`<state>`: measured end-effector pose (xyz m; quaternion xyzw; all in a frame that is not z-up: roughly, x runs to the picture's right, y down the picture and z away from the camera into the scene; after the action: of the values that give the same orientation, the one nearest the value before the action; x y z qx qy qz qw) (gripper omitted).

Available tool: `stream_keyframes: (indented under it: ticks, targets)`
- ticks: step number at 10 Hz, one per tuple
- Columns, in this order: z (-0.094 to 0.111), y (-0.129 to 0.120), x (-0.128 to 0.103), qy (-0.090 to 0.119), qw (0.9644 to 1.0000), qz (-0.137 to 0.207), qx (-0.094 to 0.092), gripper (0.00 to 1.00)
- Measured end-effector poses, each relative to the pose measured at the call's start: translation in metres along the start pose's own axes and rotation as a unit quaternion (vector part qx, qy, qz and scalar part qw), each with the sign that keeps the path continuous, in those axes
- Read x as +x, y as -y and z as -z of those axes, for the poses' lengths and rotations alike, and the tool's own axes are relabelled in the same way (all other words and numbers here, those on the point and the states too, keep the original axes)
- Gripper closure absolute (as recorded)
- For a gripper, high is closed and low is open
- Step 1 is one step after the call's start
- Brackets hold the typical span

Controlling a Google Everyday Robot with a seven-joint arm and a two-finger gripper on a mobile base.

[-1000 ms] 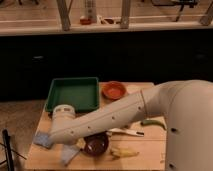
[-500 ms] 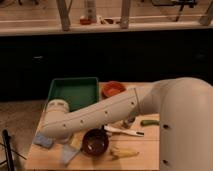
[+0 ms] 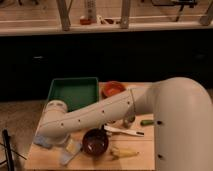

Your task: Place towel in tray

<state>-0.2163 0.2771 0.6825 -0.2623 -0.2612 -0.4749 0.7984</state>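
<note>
The green tray (image 3: 75, 92) lies at the back left of the wooden table (image 3: 142, 145). The light blue towel (image 3: 69, 151) lies crumpled at the table's front left, partly under my arm, with a piece showing at the left edge (image 3: 42, 143). My white arm (image 3: 100, 116) reaches from the right across the table. My gripper (image 3: 51, 138) is at the arm's far end, low over the towel's left part and just in front of the tray. Most of it is hidden behind the wrist.
An orange bowl (image 3: 114, 89) sits right of the tray. A dark brown bowl (image 3: 95, 141) stands beside the towel. A banana (image 3: 122, 152), a white utensil (image 3: 124, 131) and a small green object (image 3: 147, 122) lie on the table's right half.
My arm has swung left, and its wrist end now sits nearer the table's left edge and the tray's front corner. The towel stays in about the same spot.
</note>
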Motion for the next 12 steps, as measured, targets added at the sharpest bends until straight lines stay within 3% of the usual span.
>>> stream_keyframes:
  ticks: [3,9,12]
  targets:
    - [-0.014,-0.003,-0.004,0.010,0.9977,-0.067,0.004,0.20]
    - [-0.052,-0.021,0.010,0.022,0.9957,-0.090,-0.004,0.20]
    - [-0.065,-0.026,0.020,0.019,0.9959,-0.089,-0.003,0.20]
